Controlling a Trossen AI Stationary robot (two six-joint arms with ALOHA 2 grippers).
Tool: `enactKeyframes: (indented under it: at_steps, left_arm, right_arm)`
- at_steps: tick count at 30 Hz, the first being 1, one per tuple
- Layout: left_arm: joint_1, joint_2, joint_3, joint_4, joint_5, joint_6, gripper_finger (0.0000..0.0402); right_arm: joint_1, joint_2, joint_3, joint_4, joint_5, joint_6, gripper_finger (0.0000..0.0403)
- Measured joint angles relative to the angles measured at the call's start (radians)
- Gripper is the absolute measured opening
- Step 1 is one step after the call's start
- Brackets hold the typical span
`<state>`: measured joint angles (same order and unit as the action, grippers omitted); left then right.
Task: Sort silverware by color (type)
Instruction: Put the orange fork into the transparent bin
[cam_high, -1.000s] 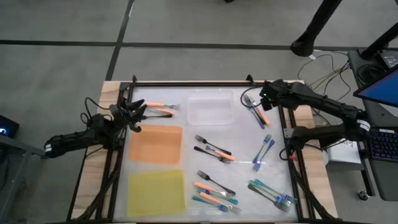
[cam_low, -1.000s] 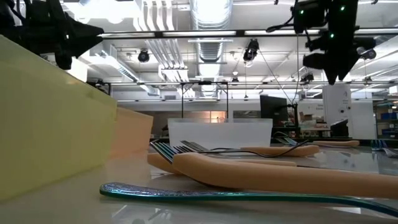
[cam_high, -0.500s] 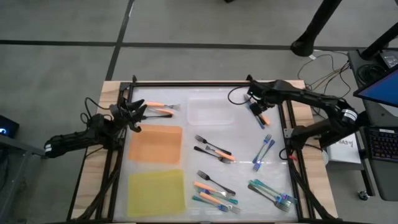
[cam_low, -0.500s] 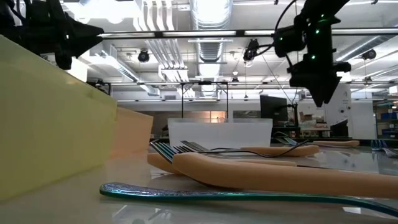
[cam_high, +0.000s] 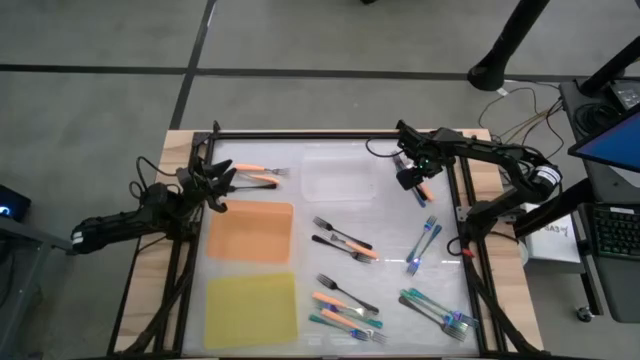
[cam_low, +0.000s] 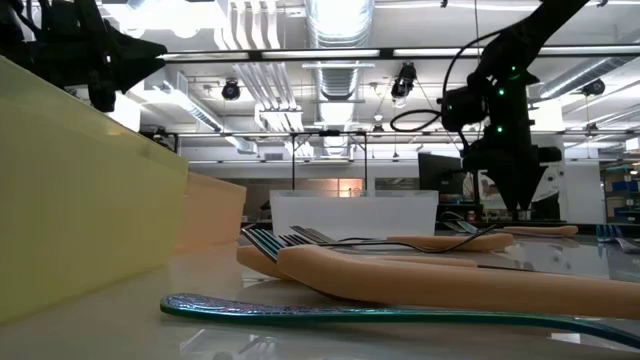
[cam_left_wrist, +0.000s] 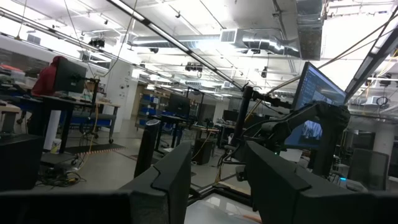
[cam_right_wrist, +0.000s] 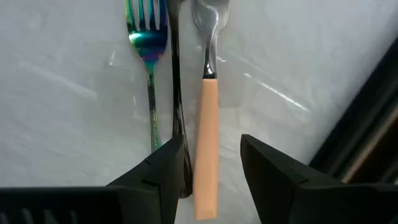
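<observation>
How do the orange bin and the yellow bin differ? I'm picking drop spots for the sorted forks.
The orange bin lies nearer the left gripper; the yellow bin sits below it in the high view, by that table edge. Orange handled forks lie just beyond the orange bin, others beside the yellow. Both are high-sided, rectangular and bare.

Right pincer (cam_high: 408, 180) lowered near the counter's (cam_high: 390, 215) far right corner, arm stretched across from the right edge, fingers (cam_right_wrist: 273, 177) parted. Left pincer (cam_high: 222, 180) parked at the counter's far left edge, fingers apart, empty.

Orange, teal, seemingly black forks (cam_high: 345, 240) scattered flat on table.
</observation>
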<state>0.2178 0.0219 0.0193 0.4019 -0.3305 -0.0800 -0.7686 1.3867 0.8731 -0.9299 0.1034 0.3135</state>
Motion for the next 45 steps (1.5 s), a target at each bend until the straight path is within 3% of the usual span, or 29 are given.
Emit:
enactKeyframes:
  at_steps: [14, 26, 32, 37, 41, 45]
  left_arm:
    - [0.000, 0.000, 0.000, 0.000, 0.000, 0.000, 0.0132]
    - [0.000, 0.000, 0.000, 0.000, 0.000, 0.000, 0.0132]
    - [0.000, 0.000, 0.000, 0.000, 0.000, 0.000, 0.0132]
    - [0.000, 0.000, 0.000, 0.000, 0.000, 0.000, 0.0132]
    - [0.000, 0.000, 0.000, 0.000, 0.000, 0.000, 0.0132]
    - [0.000, 0.000, 0.000, 0.000, 0.000, 0.000, 0.0133]
  right_arm:
    - [-0.068, 0.094, -0.032, 0.137, -0.033, -0.057, 0.0151]
    - [-0.104, 0.171, -0.029, 0.153, -0.042, -0.097, 0.0148]
    - [-0.104, 0.125, -0.034, 0.162, -0.037, -0.078, 0.0096]
    - [-0.106, 0.094, -0.034, 0.177, 0.063, -0.076, 0.0028]
    - [-0.108, 0.069, -0.034, 0.175, 0.111, -0.072, 0.0022]
    - [-0.101, 0.005, -0.034, 0.177, 0.082, -0.016, 0.0022]
